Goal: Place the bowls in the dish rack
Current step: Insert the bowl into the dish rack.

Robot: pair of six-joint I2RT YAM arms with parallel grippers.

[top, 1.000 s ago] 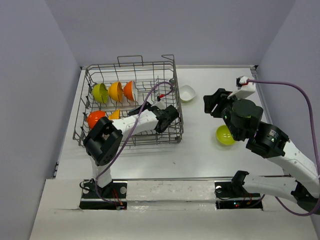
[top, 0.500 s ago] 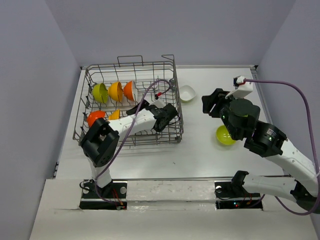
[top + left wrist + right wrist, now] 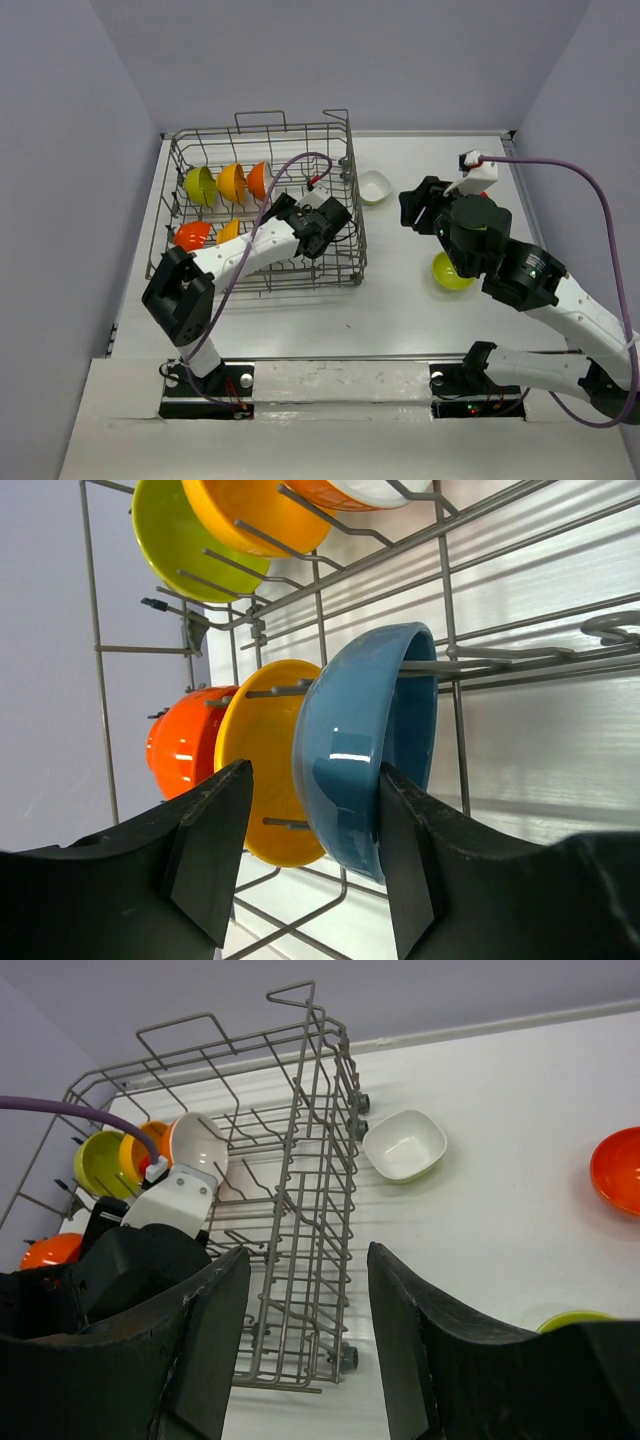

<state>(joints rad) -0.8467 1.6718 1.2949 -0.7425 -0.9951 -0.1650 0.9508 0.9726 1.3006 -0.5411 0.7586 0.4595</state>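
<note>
The grey wire dish rack (image 3: 345, 190) stands at the back left. Its far row holds lime green (image 3: 200, 185), orange-yellow (image 3: 231, 183) and red-orange (image 3: 258, 180) bowls. The red-orange one is white inside. The near row holds red-orange (image 3: 180, 750), orange-yellow (image 3: 262, 780) and teal blue (image 3: 365, 750) bowls on edge between tines. My left gripper (image 3: 308, 865) is open inside the rack. Its jaws straddle the teal bowl's lower rim, with a gap on the left side. My right gripper (image 3: 305, 1350) is open and empty above the table, right of the rack.
A white bowl (image 3: 374, 186) sits on the table just right of the rack. A lime green bowl (image 3: 448, 272) lies partly under my right arm. A red-orange bowl (image 3: 617, 1170) shows at the right edge of the right wrist view. Walls enclose the table.
My left arm's elbow has swung left while its gripper stayed inside the rack. My right gripper has drifted slightly left.
</note>
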